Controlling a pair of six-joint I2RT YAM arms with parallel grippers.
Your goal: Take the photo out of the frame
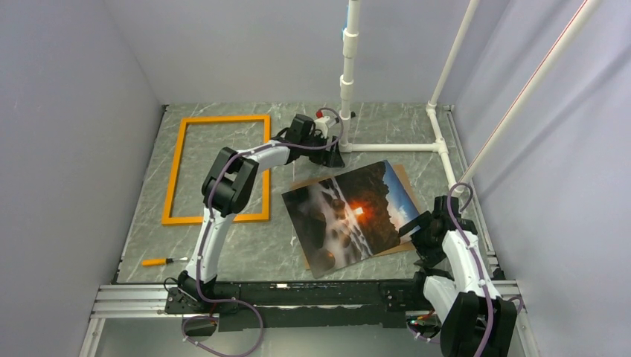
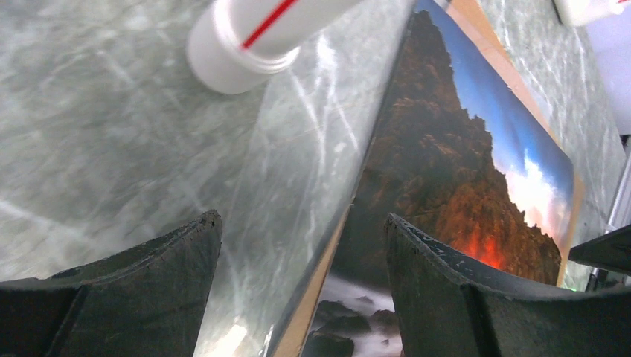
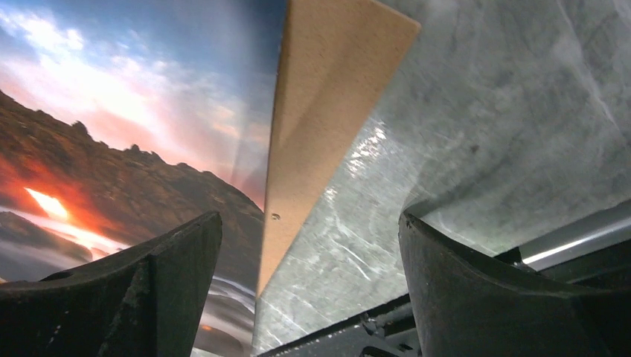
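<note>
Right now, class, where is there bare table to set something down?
Free: the tabletop inside the frame, and the near strip between the screwdriver and the photo. Crowded: the photo's far corner, by the pipe stand and left gripper; its right edge, by the right gripper.

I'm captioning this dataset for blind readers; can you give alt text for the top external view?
The photo, face up over a brown board, lies on the grey table, clear of the empty orange frame to its left. The left gripper is open at its far edge, the right gripper open at its right edge.
</note>
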